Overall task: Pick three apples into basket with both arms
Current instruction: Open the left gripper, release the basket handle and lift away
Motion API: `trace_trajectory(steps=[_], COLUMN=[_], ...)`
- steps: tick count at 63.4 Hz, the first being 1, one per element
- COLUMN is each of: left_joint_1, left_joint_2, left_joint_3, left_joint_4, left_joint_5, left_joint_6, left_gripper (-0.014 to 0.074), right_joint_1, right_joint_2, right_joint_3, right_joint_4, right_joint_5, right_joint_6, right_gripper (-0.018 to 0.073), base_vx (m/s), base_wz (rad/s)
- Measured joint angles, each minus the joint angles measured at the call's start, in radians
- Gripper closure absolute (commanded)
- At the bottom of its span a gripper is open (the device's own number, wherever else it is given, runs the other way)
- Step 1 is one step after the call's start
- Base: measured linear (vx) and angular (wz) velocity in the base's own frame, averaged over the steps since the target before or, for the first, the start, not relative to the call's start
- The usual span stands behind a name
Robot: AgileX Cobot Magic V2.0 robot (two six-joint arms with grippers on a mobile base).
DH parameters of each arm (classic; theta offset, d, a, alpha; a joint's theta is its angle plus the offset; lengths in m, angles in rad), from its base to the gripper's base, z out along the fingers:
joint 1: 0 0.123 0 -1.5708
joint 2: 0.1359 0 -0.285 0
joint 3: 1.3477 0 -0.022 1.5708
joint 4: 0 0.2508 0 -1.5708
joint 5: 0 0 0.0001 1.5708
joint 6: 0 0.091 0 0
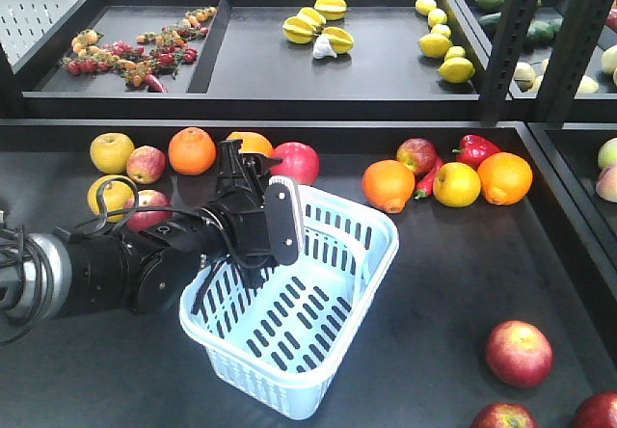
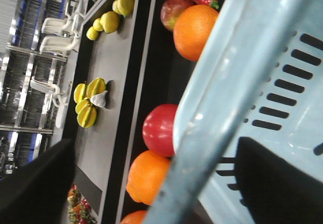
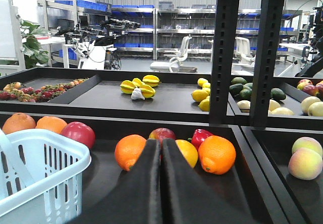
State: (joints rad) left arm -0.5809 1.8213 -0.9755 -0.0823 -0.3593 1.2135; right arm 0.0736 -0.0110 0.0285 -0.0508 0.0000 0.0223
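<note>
The pale blue basket (image 1: 236,351) stands on the dark tray in the middle, with nothing in it. My left gripper (image 1: 258,204) is open at the basket's back left rim. In the left wrist view a pale blue bar of the basket (image 2: 252,82) runs between its wide-apart fingers (image 2: 282,183) without touching them. Three dark red apples lie at the front right: one whole (image 1: 519,353), two cut by the frame edge (image 1: 503,416) (image 1: 598,411). My right gripper (image 3: 161,142) is shut on nothing, right of the basket (image 3: 45,153), and is out of the front view.
More fruit lines the back of the tray: a red apple (image 1: 297,163) behind the basket, oranges (image 1: 192,150) (image 1: 388,185), yellow apples (image 1: 112,152), a red pepper (image 1: 476,148). A raised shelf holds starfruit (image 1: 318,28) and lemons (image 1: 440,42). Black posts (image 1: 511,42) stand at the right.
</note>
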Motion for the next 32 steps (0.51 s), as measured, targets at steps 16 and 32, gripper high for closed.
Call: trace_trajectory(steps=[16, 32], left_joint_1=[0.0, 0.0], left_joint_2=[-0.023, -0.185], left_joint_3=[0.0, 0.0], left_joint_4=[-0.001, -0.079], left_joint_5=[0.142, 0.365], left_joint_6=[0.0, -0.008], left_gripper=[-0.0062, -0.0009], right_joint_1=[0.0, 0.0], right_joint_2=[0.0, 0.0], right_joint_3=[0.0, 0.0], right_joint_4=[0.0, 0.0], right_joint_5=[0.0, 0.0], right_joint_6=[0.0, 0.0], right_gripper=[0.0568, 0.0568], base_vx=[0.0, 0.0], base_wz=[0.0, 0.0])
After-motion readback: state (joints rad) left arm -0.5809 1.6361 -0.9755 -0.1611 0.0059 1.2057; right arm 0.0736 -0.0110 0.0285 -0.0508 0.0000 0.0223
